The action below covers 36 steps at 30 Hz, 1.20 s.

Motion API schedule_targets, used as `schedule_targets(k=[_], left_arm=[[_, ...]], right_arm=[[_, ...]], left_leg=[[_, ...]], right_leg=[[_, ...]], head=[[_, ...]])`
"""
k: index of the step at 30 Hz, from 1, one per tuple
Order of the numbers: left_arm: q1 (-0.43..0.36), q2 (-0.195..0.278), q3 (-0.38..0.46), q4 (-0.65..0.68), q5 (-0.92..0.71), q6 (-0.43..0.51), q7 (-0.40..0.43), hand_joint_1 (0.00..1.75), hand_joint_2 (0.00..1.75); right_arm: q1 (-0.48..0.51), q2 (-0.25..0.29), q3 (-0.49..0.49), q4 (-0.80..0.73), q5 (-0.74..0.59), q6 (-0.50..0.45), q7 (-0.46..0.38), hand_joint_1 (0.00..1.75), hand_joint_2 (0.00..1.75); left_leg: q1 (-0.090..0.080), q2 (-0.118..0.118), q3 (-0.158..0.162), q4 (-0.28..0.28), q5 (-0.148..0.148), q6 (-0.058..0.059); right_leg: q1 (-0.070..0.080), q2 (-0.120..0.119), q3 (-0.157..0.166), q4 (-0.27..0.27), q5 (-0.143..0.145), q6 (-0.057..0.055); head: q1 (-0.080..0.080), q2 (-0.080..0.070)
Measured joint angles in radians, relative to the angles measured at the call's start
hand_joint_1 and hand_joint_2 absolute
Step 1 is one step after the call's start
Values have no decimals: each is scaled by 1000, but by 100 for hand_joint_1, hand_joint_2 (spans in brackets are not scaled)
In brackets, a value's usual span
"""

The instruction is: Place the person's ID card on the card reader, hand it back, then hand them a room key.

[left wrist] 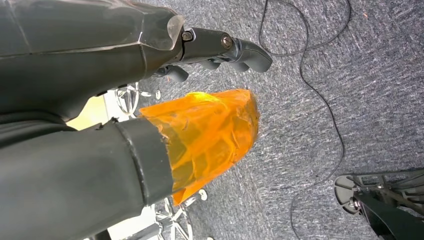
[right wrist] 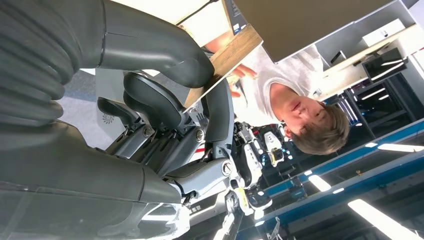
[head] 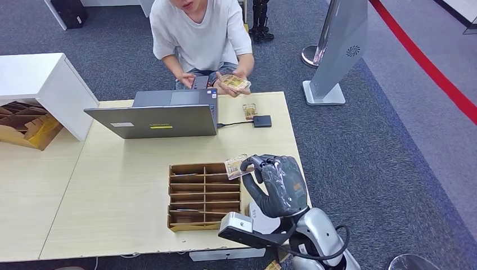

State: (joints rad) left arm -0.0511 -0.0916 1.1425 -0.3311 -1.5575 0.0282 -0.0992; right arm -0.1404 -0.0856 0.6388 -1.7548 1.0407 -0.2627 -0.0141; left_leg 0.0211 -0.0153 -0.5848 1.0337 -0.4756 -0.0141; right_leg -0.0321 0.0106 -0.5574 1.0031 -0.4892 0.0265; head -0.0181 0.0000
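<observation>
Head view: right hand (head: 279, 184) fingers (head: 251, 163) pinch a room key (head: 236, 166) above the wooden organizer (head: 204, 196); left fingers (left wrist: 245, 52) are open, empty.

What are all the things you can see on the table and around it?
Laptop: one, grey, far side of the table.
Card reader: one, black, right of the laptop, cabled to it.
Card: one, yellowish, beside the reader.
Card organiser: one, brown, compartmented, near edge of the table.
Table: one, pale wood.
White cabinet: one, far left.
Person: one, white shirt, behind the table, holding a yellowish card.
Right robot hand: dark grey, pinching a yellowish card over the organiser's corner.
Left robot hand: dark, over grey carpet.
</observation>
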Motion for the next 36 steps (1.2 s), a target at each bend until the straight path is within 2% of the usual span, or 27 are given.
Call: schedule_targets(k=[22,24,26,27,28,30,31,32,33,36], left_arm=[[0,0,0,0,0,0,0,0,0],[-1,0,-2,0,-2,0,0,0,0],[-6,0,-16,0,-6,-1,6,0,0],[-12,0,-27,0,-8,-2,11,0,0],[-19,0,-38,0,-9,-3,17,0,0],[-27,0,-52,0,-8,-4,24,0,0],[-28,0,-57,0,-8,-5,26,0,0],[-28,0,-62,0,-6,-5,28,0,0],[-27,0,-66,0,-5,-5,29,0,0],[-27,0,-75,0,-3,-5,31,0,0]], right_arm=[[-1,-4,-3,0,0,1,0,175,175],[-13,-3,-4,6,12,26,26,175,175],[-72,3,-11,60,31,81,80,174,175],[-114,9,-20,102,36,101,98,164,175],[-154,17,-30,148,39,110,104,137,175],[-203,33,-46,218,48,111,99,55,175],[-215,39,-51,243,56,111,99,21,175],[-223,44,-57,263,66,112,100,5,175],[-228,47,-62,279,74,113,103,0,175],[-237,52,-72,311,92,118,114,0,175]], left_leg=[[0,0,0,0,0,0],[0,0,0,0,0,0],[0,2,-1,0,1,0],[0,2,-1,0,2,0],[0,2,-1,0,3,0],[0,1,-1,0,5,1],[0,1,-1,0,5,1],[0,1,-1,0,5,1],[0,1,-1,0,6,1],[0,1,-1,0,6,1]], right_leg=[[0,0,0,0,0,0],[0,0,0,0,0,0],[0,2,-1,0,2,-1],[0,2,-1,0,3,-1],[0,2,-1,0,4,0],[0,0,-1,0,5,0],[0,0,-1,0,5,0],[0,0,-1,0,5,0],[0,0,-1,0,6,0],[0,0,-1,0,6,0]], head=[[0,0],[0,0],[0,0],[0,0],[0,0],[0,0],[0,0],[0,0],[0,0],[0,0]])
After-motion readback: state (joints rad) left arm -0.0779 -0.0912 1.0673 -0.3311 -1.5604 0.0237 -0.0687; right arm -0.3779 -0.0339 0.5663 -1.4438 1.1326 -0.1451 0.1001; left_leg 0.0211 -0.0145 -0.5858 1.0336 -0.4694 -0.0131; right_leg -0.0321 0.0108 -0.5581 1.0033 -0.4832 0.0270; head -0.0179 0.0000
